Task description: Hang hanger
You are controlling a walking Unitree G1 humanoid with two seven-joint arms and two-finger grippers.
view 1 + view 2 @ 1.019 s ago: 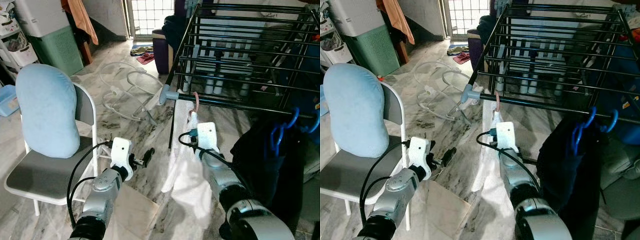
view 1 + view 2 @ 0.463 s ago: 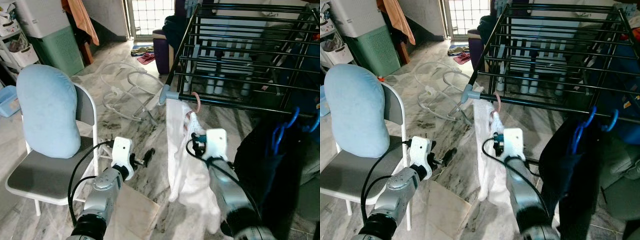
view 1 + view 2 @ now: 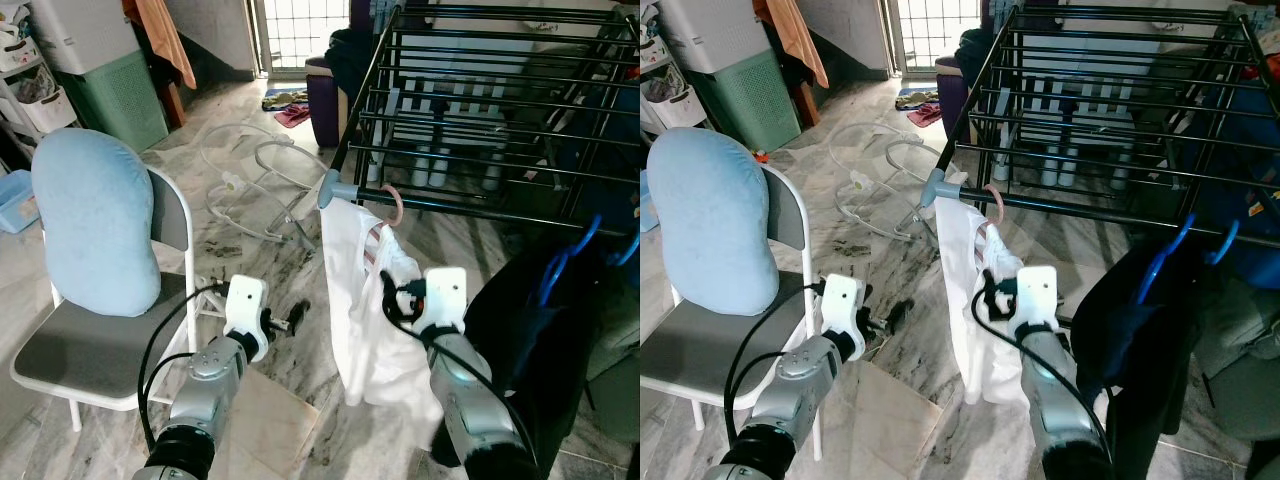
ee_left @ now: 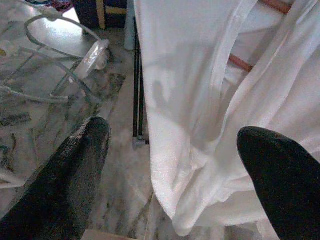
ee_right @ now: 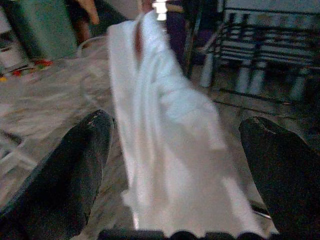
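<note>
A pink hanger (image 3: 392,206) is hooked over the front rail of the black drying rack (image 3: 480,212), near its grey corner joint. A white garment (image 3: 362,330) hangs from it and droops toward the floor. My right gripper (image 3: 398,298) is just in front of the garment at mid height. It is open, and in the right wrist view its fingers (image 5: 75,165) stand wide apart with the white garment (image 5: 165,150) ahead of them, untouched. My left gripper (image 3: 292,318) is held low to the left of the garment, open and holding nothing.
A grey folding chair (image 3: 80,345) with a pale blue cushion (image 3: 95,230) stands at the left. A white tubular frame lies on the marble floor behind it. A dark garment (image 3: 530,320) on blue hangers (image 3: 560,265) hangs at the rack's right. A green bin (image 3: 115,95) stands far left.
My right gripper has drawn back from the rail and let go of the hanger. The white garment now hangs by itself from the rail. The left arm has barely moved.
</note>
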